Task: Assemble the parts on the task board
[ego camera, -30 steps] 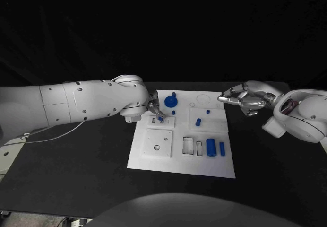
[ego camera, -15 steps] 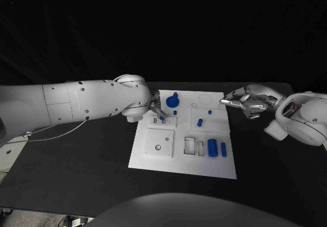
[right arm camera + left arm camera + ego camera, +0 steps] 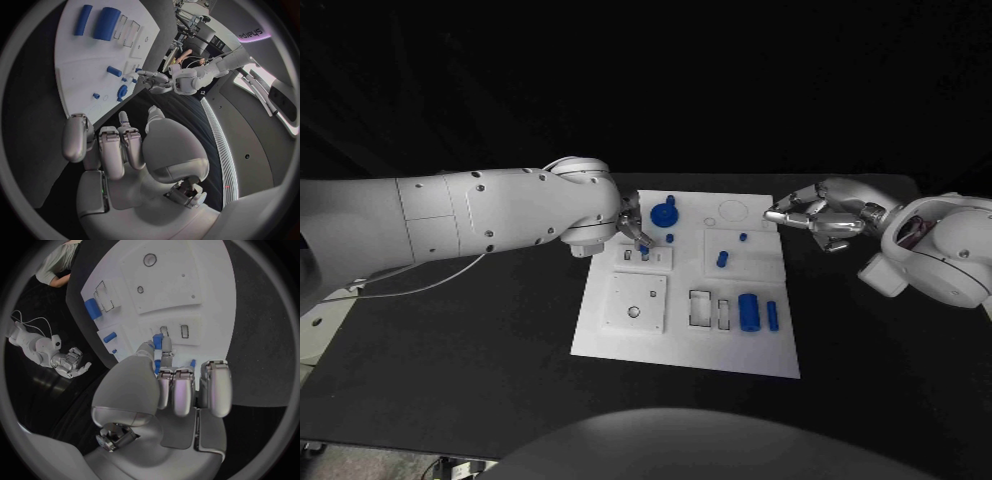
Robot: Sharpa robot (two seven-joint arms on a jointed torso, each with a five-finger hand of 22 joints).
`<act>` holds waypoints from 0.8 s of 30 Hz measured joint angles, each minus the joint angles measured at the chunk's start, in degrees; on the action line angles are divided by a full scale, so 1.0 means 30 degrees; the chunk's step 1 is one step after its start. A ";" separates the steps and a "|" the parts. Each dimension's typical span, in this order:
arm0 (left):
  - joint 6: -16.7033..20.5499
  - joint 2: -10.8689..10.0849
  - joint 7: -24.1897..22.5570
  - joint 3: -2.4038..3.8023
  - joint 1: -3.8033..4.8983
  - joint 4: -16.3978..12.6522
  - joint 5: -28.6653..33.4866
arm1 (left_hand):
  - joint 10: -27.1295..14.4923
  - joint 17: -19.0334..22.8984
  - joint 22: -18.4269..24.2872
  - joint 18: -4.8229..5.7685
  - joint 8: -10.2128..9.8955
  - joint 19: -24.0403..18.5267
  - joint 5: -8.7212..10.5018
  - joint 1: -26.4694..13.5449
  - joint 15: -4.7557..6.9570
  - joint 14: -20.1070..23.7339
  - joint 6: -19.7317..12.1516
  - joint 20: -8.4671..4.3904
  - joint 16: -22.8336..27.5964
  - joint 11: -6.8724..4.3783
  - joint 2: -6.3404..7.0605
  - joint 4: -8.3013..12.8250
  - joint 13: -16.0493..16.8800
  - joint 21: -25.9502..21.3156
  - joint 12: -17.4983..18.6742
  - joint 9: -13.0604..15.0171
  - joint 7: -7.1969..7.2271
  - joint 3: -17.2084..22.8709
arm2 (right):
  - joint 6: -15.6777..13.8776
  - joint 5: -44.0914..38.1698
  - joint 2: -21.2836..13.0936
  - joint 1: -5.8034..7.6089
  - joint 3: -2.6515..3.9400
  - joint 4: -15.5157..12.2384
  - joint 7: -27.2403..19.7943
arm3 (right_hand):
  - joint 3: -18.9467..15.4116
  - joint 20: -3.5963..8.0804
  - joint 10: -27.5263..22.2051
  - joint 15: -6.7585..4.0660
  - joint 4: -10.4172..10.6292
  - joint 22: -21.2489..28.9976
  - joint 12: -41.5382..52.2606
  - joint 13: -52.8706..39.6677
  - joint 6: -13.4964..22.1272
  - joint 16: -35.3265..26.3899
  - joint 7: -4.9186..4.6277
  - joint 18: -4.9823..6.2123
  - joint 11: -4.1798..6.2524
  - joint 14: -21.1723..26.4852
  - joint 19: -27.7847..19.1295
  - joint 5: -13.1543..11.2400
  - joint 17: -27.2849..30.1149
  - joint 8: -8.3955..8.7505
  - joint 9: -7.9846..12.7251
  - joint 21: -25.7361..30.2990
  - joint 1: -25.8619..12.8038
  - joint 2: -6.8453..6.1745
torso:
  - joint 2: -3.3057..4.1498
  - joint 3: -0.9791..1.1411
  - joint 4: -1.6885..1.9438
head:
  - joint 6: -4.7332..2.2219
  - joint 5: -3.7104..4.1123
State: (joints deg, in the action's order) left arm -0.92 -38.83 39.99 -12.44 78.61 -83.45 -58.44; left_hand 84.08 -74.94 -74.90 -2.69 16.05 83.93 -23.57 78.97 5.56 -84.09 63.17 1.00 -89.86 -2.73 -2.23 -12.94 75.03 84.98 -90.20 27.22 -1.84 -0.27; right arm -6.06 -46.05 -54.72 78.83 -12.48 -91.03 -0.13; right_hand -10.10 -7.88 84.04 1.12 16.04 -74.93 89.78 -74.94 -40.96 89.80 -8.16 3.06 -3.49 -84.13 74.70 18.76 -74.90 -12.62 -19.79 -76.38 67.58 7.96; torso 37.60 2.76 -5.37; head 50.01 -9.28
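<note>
The white task board (image 3: 678, 335) lies in the middle of the black table. My left hand (image 3: 632, 226) hangs over the board's far left part and pinches a small blue part (image 3: 643, 240) just above a small slotted block (image 3: 643, 257). The left wrist view shows that blue part (image 3: 159, 342) between the fingertips, close to the board (image 3: 194, 295). My right hand (image 3: 819, 214) hovers off the board's far right corner, fingers curled in with nothing in them. The right wrist view shows the right hand (image 3: 119, 145) beside the board (image 3: 78, 65).
On the board lie a blue round piece (image 3: 662, 213), a small peg (image 3: 671, 238), two small blue pieces (image 3: 721, 258) (image 3: 743, 237), a thick blue cylinder (image 3: 749, 311) and a thin bar (image 3: 772, 315). Two empty slots (image 3: 700, 309) and a square plate with a hole (image 3: 635, 301) are nearer.
The right hand has barely moved. The left hand stays over the slotted block with the blue part still pinched.
</note>
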 measured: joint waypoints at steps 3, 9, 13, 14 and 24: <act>-0.0032 -0.0005 0.0000 -0.0003 0.0000 0.0012 0.0017 | 0.0001 0.0001 0.0001 0.0000 -0.0012 0.0000 0.0003 -0.0025 0.0000 0.0001 0.0000 0.0000 0.0000 0.0000 0.0024 0.0001 0.0000 0.0000 0.0000 0.0026 -0.0001 0.0056 | 0.0016 0.0000 0.0000 -0.0001 0.0000 0.0008 0.0006 | 0.0000 0.0000 0.0000 0.0000 0.0000 0.0001 0.0000 0.0000 0.0000 0.0000 0.0000 0.0000 0.0000 0.0000 0.0000 0.0000 -0.0007 0.0000 0.0015 0.0000 0.0000 0.0000 | -0.0009 0.0002 0.0009 | 0.0000 0.0004; -0.0155 -0.0039 0.0000 -0.0009 -0.0003 0.0013 0.0046 | 0.0002 0.0002 0.0001 0.0000 -0.0049 0.0000 0.0101 -0.0051 -0.0003 0.0001 0.0001 0.0000 0.0000 0.0001 0.0050 -0.0045 0.0000 0.0000 0.0000 0.0095 -0.0001 0.0112 | 0.0033 0.0001 0.0011 -0.0004 0.0000 0.0036 0.0015 | 0.0000 0.0000 0.0000 0.0000 0.0000 0.0003 0.0000 0.0000 0.0000 0.0000 0.0000 0.0000 0.0000 0.0000 0.0000 0.0000 -0.0015 0.0000 0.0015 0.0000 0.0000 0.0000 | -0.0016 0.0009 0.0024 | 0.0000 -0.0015; -0.0223 -0.0045 0.0001 -0.0010 -0.0006 0.0013 0.0067 | 0.0000 0.0003 0.0000 -0.0001 -0.0085 0.0000 0.0134 -0.0054 -0.0003 0.0002 0.0001 0.0000 0.0001 0.0002 0.0052 -0.0100 0.0001 0.0000 0.0000 0.0095 -0.0002 0.0198 | 0.0041 0.0001 0.0031 -0.0009 0.0000 0.0051 0.0018 | 0.0000 0.0000 0.0000 0.0000 0.0000 0.0003 0.0000 0.0000 0.0000 0.0000 0.0000 0.0000 0.0000 0.0000 0.0001 0.0077 -0.0015 0.0000 0.0015 0.0000 0.0059 0.0059 | -0.0020 0.0009 0.0029 | 0.0000 0.0016; -0.0239 -0.0046 0.0001 -0.0011 -0.0007 0.0012 0.0075 | 0.0000 0.0003 0.0000 -0.0001 -0.0115 0.0000 0.0135 -0.0078 -0.0004 0.0002 0.0001 0.0000 0.0000 0.0003 0.0076 -0.0099 0.0000 0.0000 0.0000 0.0094 -0.0002 0.0217 | 0.0043 0.0001 0.0040 -0.0010 0.0001 0.0055 0.0018 | 0.0000 -0.0001 0.0000 0.0000 0.0000 0.0003 0.0000 0.0000 0.0000 0.0000 0.0000 -0.0001 0.0000 0.0000 0.0000 0.0077 -0.0014 0.0000 0.0015 0.0000 0.0101 0.0101 | -0.0020 0.0009 0.0029 | 0.0000 0.0022; -0.0307 -0.0013 0.0002 -0.0017 -0.0033 0.0084 0.0137 | -0.0002 0.0005 0.0001 -0.0001 -0.0122 0.0000 0.0148 -0.0203 -0.0005 0.0003 0.0002 0.0001 0.0000 0.0007 0.0200 -0.0131 -0.0008 0.0001 0.0000 0.0095 -0.0002 0.0291 | 0.0065 0.0008 0.0051 -0.0024 0.0001 0.0080 0.0024 | -0.0001 -0.0072 0.0000 0.0000 0.0001 0.0005 0.0000 0.0000 0.0000 0.0000 0.0001 -0.0001 0.0000 0.0001 -0.0070 0.0076 -0.0012 0.0000 0.0014 0.0073 0.0100 0.0101 | -0.0015 0.0000 0.0020 | 0.0000 -0.0011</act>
State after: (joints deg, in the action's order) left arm -1.84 -38.87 40.00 -12.49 78.51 -83.20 -58.03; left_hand 84.08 -74.92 -74.90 -2.70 15.69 83.93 -23.13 78.36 5.54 -84.08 63.18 1.01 -89.86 -2.71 -1.63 -13.33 75.01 84.98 -90.20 27.50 -1.84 0.60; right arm -5.87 -46.03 -54.57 78.76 -12.48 -90.80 -0.06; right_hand -10.10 -8.10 84.04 1.12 16.04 -74.91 89.78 -74.94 -40.96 89.80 -8.16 3.06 -3.49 -84.13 74.49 18.99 -74.94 -12.62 -19.75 -76.16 67.88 8.27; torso 37.56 2.76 -5.31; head 50.01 -9.31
